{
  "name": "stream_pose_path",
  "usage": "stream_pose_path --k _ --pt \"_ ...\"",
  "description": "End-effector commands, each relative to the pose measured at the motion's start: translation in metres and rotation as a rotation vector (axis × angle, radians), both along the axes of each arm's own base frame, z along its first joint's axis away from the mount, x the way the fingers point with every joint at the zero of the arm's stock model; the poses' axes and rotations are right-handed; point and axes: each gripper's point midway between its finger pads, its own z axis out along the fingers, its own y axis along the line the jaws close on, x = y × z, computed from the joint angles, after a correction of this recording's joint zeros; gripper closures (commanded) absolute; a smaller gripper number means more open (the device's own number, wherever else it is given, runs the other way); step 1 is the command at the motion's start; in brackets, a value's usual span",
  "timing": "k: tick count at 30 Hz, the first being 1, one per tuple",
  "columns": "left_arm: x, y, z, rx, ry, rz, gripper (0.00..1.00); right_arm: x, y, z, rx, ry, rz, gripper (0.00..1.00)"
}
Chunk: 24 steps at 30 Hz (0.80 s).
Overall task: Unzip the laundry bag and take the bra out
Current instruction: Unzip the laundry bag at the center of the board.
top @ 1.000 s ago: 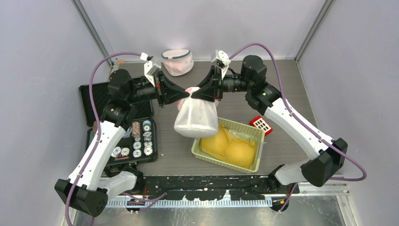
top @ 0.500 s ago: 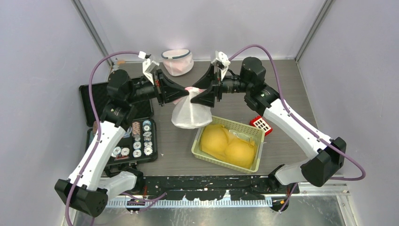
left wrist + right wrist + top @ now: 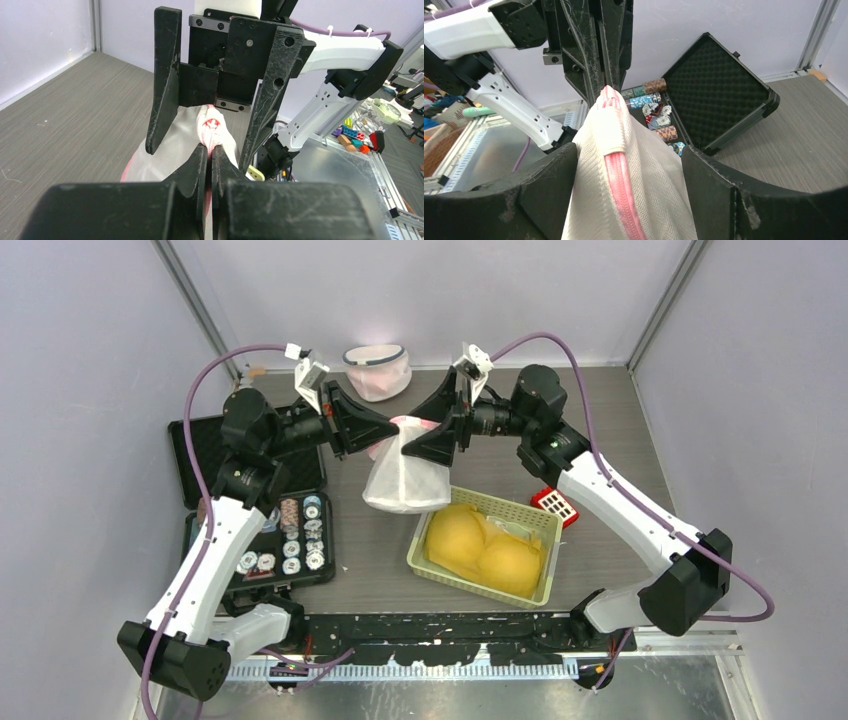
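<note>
**Desk:** What is pictured, and where?

**Caption:** A white mesh laundry bag [image 3: 405, 478] is seen hanging in the air above the grey table [image 3: 620, 410]. An open case of poker chips [image 3: 297, 540] is set to one side of it and a pale green basket [image 3: 545, 525] of yellow padded cups to the other. The bag is pinched at its top corner by the left gripper [image 3: 392, 432], whose jaws are clamped on the bunched seam.

**Desk:** And the other pincer?

**Caption:** The right gripper [image 3: 418, 445] is shown spread wide, with one finger on each side of the bag's upper end and nothing grasped. A pink zipper [image 3: 621, 190] is seen running down the cloth between those fingers. It appears closed along the stretch in view, and no pull tab can be made out.

**Desk:** How is the bag expected to handle?

**Caption:** It is judged light and limp, since it sags into folds from the single pinch. Thin mesh is likely to bunch and slide rather than resist, so the zipper is thought to need the bag kept taut. Hold is best taken on the stitched tape beside the zipper, where the cloth is doubled and firmer, or on the tab once it is found. Whether a bra lies inside cannot be told through the mesh.
</note>
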Motion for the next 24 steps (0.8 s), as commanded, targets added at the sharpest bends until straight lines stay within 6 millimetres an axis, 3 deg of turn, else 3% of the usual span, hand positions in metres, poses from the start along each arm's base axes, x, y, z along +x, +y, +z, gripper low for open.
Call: stream_pose_path --k 1,7,16,18,24 --pt "0.000 0.004 0.029 -0.060 -0.084 0.020 1.00 -0.003 0.001 0.017 0.072 0.035 0.016 0.22" --pt "0.003 0.004 0.035 -0.075 -0.073 0.024 1.00 0.001 0.008 0.019 0.117 0.096 0.039 0.37" --pt "0.010 0.011 0.024 -0.033 -0.055 0.070 1.00 -0.001 0.009 0.020 0.093 0.040 0.066 0.98" --pt "0.017 0.017 0.018 -0.011 -0.026 0.101 0.96 -0.002 0.006 0.015 0.062 0.001 0.054 0.99" --pt "0.006 0.027 -0.005 0.119 0.009 0.089 0.62 0.003 -0.006 -0.004 -0.074 -0.187 -0.003 0.99"
